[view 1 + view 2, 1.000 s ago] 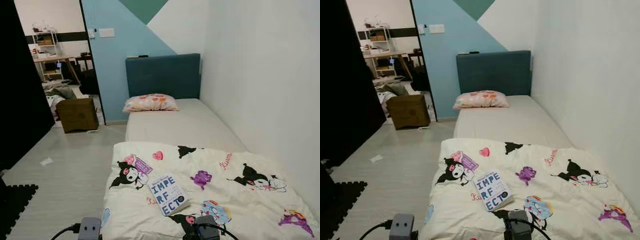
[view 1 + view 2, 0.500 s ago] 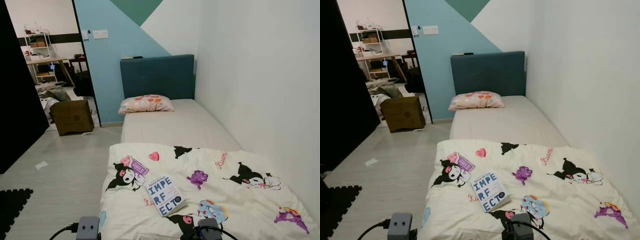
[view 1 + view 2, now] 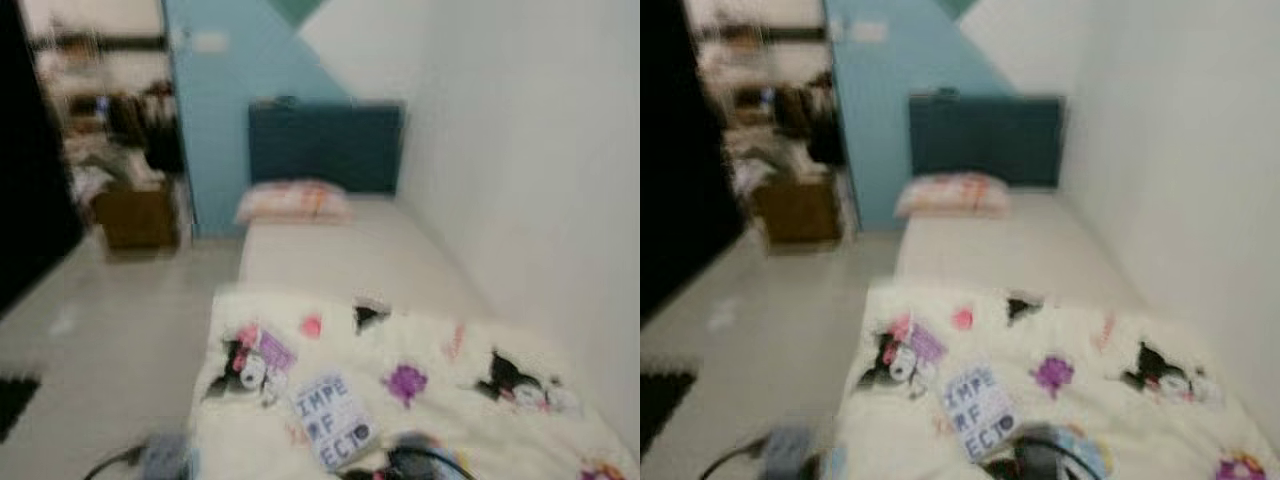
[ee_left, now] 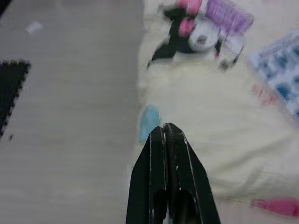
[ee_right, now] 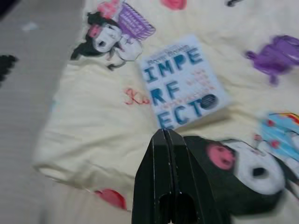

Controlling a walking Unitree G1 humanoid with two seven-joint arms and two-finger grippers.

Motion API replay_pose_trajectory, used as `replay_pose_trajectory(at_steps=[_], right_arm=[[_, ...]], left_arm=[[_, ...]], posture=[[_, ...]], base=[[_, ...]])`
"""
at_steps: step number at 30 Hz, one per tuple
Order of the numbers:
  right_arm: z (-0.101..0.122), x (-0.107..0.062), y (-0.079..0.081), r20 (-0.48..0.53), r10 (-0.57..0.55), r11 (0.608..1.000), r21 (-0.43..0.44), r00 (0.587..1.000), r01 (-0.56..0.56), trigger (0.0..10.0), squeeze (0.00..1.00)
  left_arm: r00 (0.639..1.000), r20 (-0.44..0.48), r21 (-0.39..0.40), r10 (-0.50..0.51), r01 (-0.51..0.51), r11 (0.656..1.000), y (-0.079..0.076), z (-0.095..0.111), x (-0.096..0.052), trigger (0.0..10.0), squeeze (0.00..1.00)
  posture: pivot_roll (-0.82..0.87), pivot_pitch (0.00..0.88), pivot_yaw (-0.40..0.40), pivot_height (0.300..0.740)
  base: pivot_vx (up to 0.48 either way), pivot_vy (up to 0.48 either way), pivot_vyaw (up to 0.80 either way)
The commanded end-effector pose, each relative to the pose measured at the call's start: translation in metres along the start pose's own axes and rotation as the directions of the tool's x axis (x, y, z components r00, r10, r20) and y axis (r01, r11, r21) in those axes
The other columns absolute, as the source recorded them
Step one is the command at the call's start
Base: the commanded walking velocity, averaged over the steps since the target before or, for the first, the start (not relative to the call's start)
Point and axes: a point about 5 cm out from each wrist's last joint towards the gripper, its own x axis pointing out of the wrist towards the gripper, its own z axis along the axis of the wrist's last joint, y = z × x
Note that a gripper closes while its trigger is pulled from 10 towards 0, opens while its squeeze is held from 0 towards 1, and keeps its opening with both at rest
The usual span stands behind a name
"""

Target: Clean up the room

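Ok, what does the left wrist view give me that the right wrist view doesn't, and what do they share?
Left wrist alone: the shut left gripper above the blanket's edge, and a broad stretch of floor with a black mat.
Right wrist alone: the shut right gripper over the blanket, and the whole cover of the book.
Both: the cartoon-print blanket, with the book cut off at the left wrist picture's edge.

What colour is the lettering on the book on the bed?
Blue on a white cover; the book shows best in the right wrist view.
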Motion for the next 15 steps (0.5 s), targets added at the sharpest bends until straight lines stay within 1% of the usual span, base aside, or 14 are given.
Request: replay_pose_trajectory(at_steps=[1,7,15], right_arm=[[-0.0183,-0.0095,-0.008,-0.067,-0.034,0.999,0.015,0.997,0.035,10.0,0.0],[-0.0191,-0.01,-0.0082,-0.068,-0.037,0.999,0.02,0.997,0.038,10.0,0.0],[-0.0177,-0.0091,-0.0102,-0.066,-0.042,0.999,0.02,0.997,0.044,10.0,0.0]], left_arm=[[1.0,0.002,0.015,-0.012,0.012,1.0,-0.004,-0.0029,-0.0031,10.0,0.0],[1.0,0.002,0.023,-0.004,0.004,1.0,-0.0032,-0.0034,-0.0037,10.0,0.0],[1.0,-0.006,0.017,-0.011,0.011,1.0,-0.0062,-0.0032,-0.0017,10.0,0.0]], posture=[[0.0,0.069,0.03,0.74],[0.0,0.069,0.03,0.74],[0.0,0.075,0.033,0.74]], base=[[0.0,0.0,0.0],[0.0,0.0,0.0],[0.0,0.0,0.0]])
